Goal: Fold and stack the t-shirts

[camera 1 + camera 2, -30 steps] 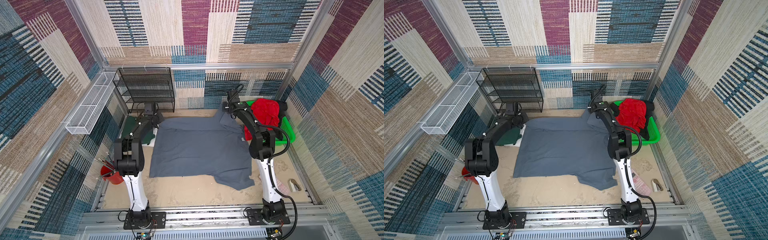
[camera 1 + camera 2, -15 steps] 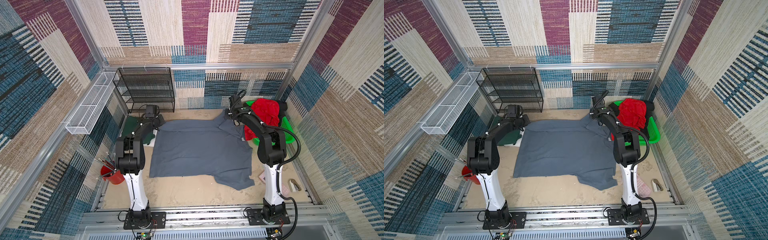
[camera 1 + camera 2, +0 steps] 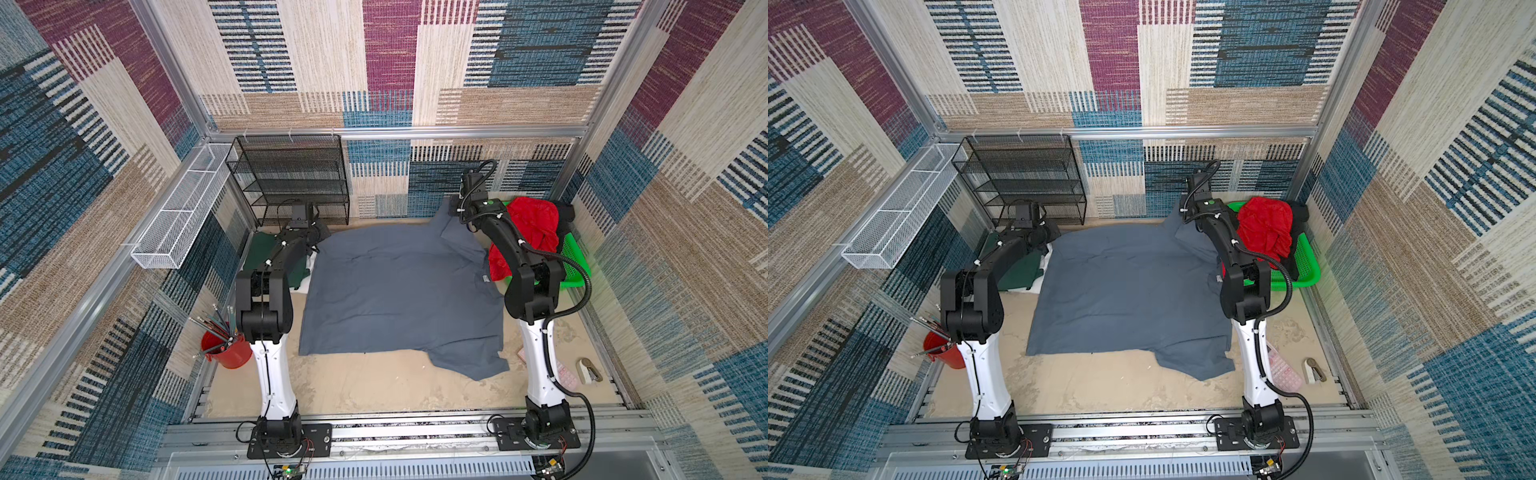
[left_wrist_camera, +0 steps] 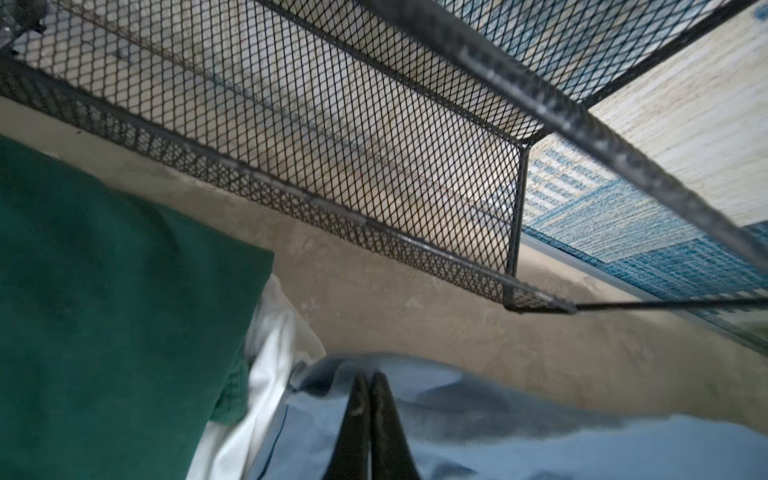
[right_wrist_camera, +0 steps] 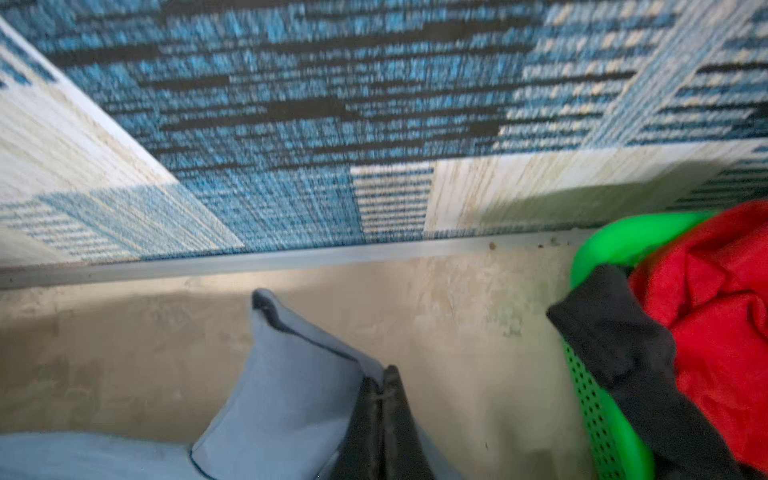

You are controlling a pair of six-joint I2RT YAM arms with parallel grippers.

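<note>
View from above. I hold the slate grey cloth t-shirt (image 3: 399, 299), spread flat at the centre of the table (image 3: 374, 395), by its far edge. My left gripper (image 4: 368, 382) is clenched on the eleven o'clock corner and my right gripper (image 5: 382, 374) on the lifted one o'clock sleeve. Done, I judge: a folded dark green shirt (image 4: 104, 311) stacked on a white shirt (image 4: 274, 365) at ten o'clock. Left: folding the grey one, then the crumpled bright red shirt (image 3: 532, 224) and black shirt (image 5: 615, 345) in the green plastic mesh basket (image 3: 575, 266) at two o'clock.
</note>
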